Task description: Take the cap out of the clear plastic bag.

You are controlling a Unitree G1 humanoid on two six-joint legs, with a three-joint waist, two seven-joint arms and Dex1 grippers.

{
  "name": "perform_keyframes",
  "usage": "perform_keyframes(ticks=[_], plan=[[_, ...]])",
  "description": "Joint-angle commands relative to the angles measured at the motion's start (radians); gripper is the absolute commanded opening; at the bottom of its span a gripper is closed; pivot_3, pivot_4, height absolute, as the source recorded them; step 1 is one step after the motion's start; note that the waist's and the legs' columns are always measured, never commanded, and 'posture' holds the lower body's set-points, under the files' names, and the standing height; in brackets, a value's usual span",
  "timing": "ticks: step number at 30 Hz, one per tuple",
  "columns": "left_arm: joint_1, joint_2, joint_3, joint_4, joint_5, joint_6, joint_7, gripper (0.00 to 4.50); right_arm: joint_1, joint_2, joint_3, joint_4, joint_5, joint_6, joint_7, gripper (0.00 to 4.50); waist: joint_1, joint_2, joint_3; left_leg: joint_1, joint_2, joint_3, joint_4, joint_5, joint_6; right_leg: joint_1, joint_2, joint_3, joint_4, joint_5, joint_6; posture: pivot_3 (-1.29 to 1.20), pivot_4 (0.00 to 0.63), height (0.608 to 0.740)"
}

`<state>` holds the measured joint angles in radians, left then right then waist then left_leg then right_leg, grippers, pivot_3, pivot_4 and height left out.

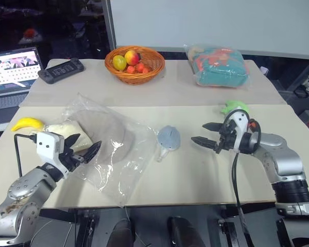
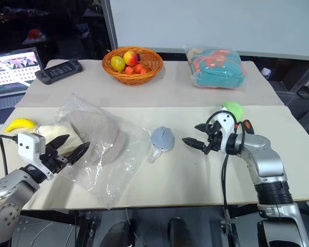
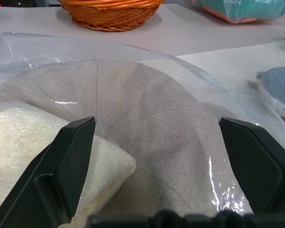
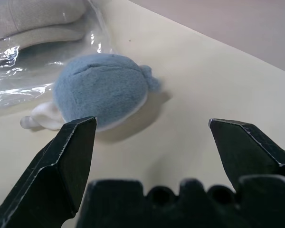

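Head view: cap (image 1: pixel 109 135) inside clear plastic bag (image 1: pixel 124 175) on table (image 1: pixel 195 175), L side. Left gripper (image 1: pixel 85 145) at bag's edge, jaws wide, empty. Right gripper (image 1: pixel 206 133) wide, empty.
R wrist: grey-blue object (image 4: pixel 100 90) just ahead.

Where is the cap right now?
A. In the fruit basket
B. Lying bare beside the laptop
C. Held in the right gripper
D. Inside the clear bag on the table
D: the cap lies under the wrinkled plastic of the clear bag on the table, with both the left gripper and the right gripper open and holding nothing.
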<state>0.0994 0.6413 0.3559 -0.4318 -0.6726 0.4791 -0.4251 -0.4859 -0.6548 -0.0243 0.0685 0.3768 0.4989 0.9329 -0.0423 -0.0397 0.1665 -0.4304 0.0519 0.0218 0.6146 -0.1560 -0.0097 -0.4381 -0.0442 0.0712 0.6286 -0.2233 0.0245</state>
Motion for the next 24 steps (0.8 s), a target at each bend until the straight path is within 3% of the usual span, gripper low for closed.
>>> perform_keyframes(ticks=[1,5,9,19,24], plan=[[-0.055,0.021,0.03,0.01,0.015,-0.036,-0.031,4.46,-0.025,-0.011,-0.028,-0.048,0.026,0.032,-0.003,4.5,0.0,0.0,0.0,0.0,0.0,0.0,0.0,0.0,0.0,0.0,0.0,0.0,0.0,0.0,0.0,0.0,0.15,0.74],[-0.206,0.07,0.111,0.083,-0.109,0.079,-0.027,4.46,-0.146,-0.02,-0.011,-0.125,0.107,0.159,0.047,4.5,0.001,-0.001,0.004,-0.001,0.0,-0.001,0.0,0.0,0.0,-0.002,0.001,0.0,0.003,0.001,0.001,0.0,0.15,0.74],[-0.288,0.098,0.102,0.11,-0.17,0.227,0.014,4.46,-0.236,-0.001,0.04,-0.235,0.193,0.266,0.102,4.5,-0.006,-0.001,0.005,0.002,0.0,-0.001,0.001,0.001,0.001,0.001,0.001,0.0,0.002,0.006,0.008,0.0,0.15,0.74],[-0.352,0.203,0.121,0.105,-0.137,0.368,0.054,4.46,-0.325,0.011,0.141,-0.306,0.243,0.307,0.179,4.5,0.002,-0.005,0.007,-0.003,-0.001,-0.002,0.001,0.0,0.001,-0.002,0.001,0.0,0.001,0.007,0.002,0.0,0.15,0.74],[-0.371,0.147,0.186,0.144,-0.104,0.47,0.261,4.46,-0.347,0.022,0.171,-0.275,0.207,0.274,0.185,4.5,0.0,-0.005,0.008,-0.003,-0.001,-0.003,0.001,0.001,0.001,-0.002,0.001,-0.001,0.002,0.007,0.003,0.0,0.15,0.74]])
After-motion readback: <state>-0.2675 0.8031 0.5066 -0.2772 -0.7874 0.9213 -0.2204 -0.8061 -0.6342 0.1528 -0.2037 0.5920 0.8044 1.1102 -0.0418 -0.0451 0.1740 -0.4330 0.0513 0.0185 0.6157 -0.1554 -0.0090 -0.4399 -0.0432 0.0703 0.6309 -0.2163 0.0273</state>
